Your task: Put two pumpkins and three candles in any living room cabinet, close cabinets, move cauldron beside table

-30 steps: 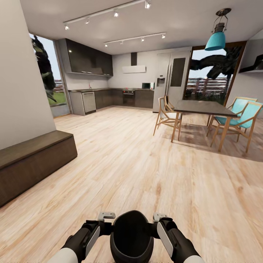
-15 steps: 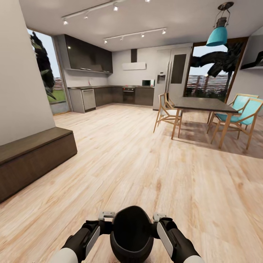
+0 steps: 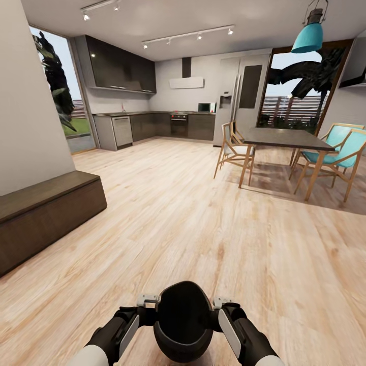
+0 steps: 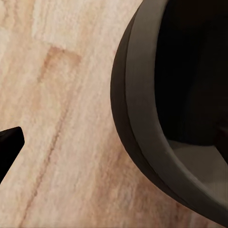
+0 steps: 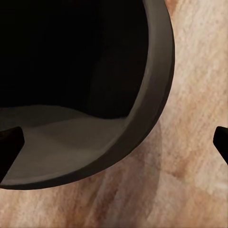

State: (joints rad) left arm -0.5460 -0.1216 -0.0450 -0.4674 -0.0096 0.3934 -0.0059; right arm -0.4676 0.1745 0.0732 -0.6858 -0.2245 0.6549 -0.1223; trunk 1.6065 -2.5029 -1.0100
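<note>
Black cauldron [image 3: 183,321] standing on pale wood floor [image 3: 193,218], between open left gripper [image 3: 148,301] and open right gripper [image 3: 222,303], one at each side of the rim. Dark rim and hollow interior [image 4: 190,95] close against left fingers, one dark fingertip [image 4: 9,142] out over the planks; same rim [image 5: 156,95] running between right fingertips [image 5: 10,140], jaws spread across the wall. Long dark brown cabinet [image 3: 46,218] at near left, fronts shut. Dining table [image 3: 284,138] with teal chairs [image 3: 338,152] at far right. Dark kitchen units [image 3: 152,124] along far wall, teal pendant lamp [image 3: 308,36] overhead.
</note>
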